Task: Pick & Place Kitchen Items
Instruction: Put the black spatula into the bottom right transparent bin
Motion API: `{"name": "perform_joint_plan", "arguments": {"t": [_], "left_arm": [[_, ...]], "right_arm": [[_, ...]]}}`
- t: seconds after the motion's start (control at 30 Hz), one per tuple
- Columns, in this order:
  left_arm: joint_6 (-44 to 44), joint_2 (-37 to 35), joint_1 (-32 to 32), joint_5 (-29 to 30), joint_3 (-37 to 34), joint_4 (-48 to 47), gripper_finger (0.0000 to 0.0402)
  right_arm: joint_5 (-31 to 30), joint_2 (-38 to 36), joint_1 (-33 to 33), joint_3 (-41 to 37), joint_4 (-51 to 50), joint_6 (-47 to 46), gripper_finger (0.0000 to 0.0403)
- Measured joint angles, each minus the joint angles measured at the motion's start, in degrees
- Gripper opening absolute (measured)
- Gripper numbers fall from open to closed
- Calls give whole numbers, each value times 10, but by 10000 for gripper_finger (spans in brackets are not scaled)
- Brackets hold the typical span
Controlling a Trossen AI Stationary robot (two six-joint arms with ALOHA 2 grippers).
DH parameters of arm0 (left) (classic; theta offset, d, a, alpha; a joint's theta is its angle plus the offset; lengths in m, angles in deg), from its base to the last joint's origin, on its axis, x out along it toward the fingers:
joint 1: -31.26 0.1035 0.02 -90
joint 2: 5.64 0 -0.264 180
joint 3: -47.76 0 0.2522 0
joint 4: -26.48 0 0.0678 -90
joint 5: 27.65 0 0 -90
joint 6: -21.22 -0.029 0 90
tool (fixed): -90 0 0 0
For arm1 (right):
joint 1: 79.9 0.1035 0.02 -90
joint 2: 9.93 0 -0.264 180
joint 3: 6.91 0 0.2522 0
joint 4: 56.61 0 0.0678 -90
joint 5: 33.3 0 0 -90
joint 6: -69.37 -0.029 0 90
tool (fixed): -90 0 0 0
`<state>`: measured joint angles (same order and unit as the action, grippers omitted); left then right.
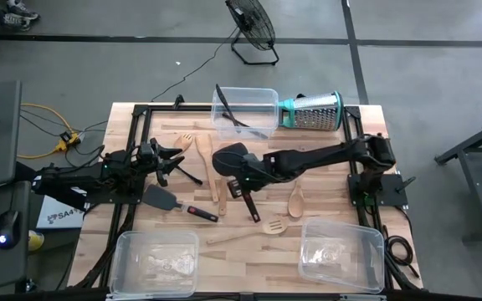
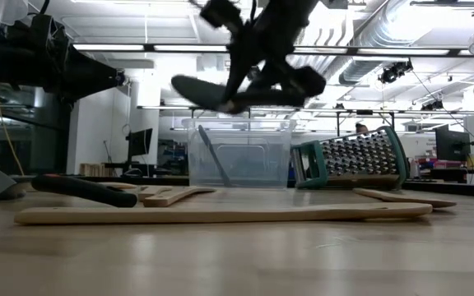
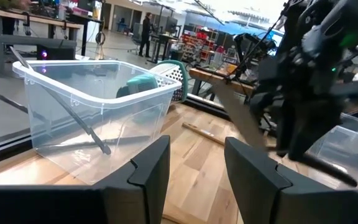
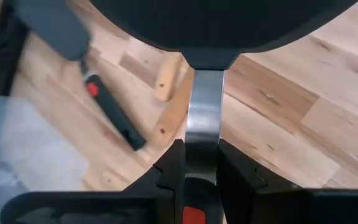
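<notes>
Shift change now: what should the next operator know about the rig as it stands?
Right gripper: shut on a black spatula, lifted above mid-table.
Left gripper: open, empty, at the table's left.
Back bin: two thin black tools inside. The two near bins hold no utensils that I can make out.
Left to move: a second black spatula, plus wooden utensils such as a spoon and a slotted spatula.
The grater lies beside the back bin.

black spatula head cut by frame edge | right arm blurred
</notes>
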<state>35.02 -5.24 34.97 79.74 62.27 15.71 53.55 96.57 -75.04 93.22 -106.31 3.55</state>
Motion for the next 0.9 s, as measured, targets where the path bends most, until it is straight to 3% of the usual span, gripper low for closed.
{"name": "perform_joint_plan", "arguments": {"t": [0.2,0.53,0.9], "left_arm": [[0,0,0,0,0,0,152],[0,0,0,0,0,0,152],[0,0,0,-1,0,0,152]], "right_arm": [[-28,-52,33,0,-40,13,64],[-91,-160,117,0,-189,14,64],[-125,-217,216,0,-286,-4,64]]}}
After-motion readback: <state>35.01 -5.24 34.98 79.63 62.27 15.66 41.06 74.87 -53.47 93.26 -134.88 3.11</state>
